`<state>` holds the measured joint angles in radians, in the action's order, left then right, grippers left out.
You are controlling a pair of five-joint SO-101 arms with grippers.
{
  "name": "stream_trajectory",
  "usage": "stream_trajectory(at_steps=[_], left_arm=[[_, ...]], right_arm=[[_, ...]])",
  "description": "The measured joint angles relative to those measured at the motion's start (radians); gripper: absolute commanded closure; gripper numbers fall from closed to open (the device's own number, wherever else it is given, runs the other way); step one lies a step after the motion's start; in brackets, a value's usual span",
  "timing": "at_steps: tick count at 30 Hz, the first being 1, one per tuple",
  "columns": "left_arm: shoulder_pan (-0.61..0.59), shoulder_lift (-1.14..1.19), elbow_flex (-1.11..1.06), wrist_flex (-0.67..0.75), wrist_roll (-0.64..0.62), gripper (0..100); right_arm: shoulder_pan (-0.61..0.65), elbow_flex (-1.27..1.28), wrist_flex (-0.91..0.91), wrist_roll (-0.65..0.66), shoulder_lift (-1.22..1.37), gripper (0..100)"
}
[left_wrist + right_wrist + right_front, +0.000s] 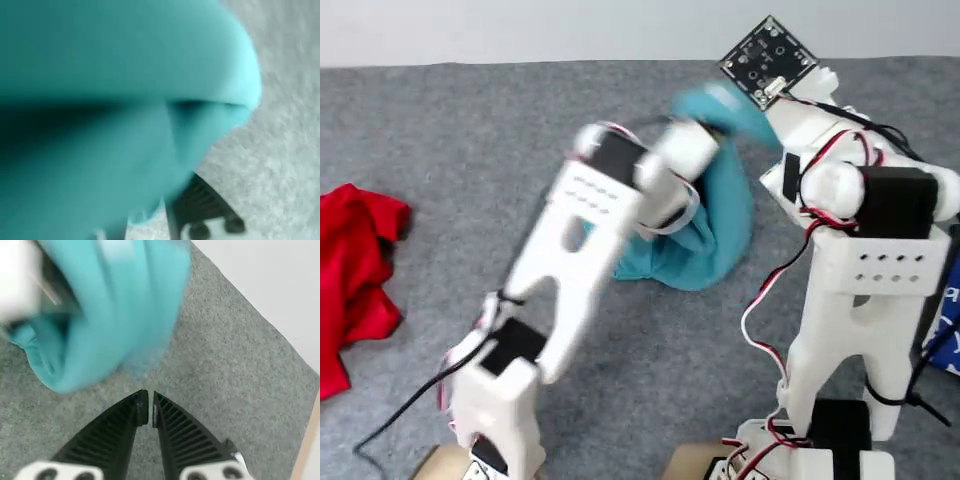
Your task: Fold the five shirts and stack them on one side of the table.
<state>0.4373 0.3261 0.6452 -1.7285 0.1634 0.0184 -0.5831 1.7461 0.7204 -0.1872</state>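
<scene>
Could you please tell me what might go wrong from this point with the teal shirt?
1. The bunched teal fabric shirt drapes over the end of the left arm, so it may snag or drop in a heap.
2. The right gripper is shut and empty near the cloth; advancing so, it would probably push rather than grasp.
3. The right arm stands close to the left one; they could collide.

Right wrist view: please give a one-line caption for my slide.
Right hand, shut and empty, over the grey table beside the hanging teal shirt.
</scene>
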Motion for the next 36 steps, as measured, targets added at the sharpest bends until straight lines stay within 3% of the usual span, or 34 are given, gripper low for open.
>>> stream_trajectory(at_steps=[8,15,25,29,36], left_arm=[[-0.038,-0.259,0.000,-0.003,-0.038,100],[-0.038,-0.290,-0.021,-0.005,-0.035,100],[-0.038,-0.135,-0.361,-0.003,0.192,99],[-0.038,-0.038,-0.456,0.000,0.290,94],[-0.038,-0.060,-0.480,0.002,0.325,90]], right_arm=[[-0.002,0.000,-0.017,0.000,0.000,98.9],[0.003,0.000,-0.017,0.000,0.000,98.9],[0.002,0.000,-0.017,0.000,0.000,98.9],[-0.006,0.000,-0.017,0.000,0.000,98.9],[-0.003,0.000,-0.017,0.000,0.000,98.9]])
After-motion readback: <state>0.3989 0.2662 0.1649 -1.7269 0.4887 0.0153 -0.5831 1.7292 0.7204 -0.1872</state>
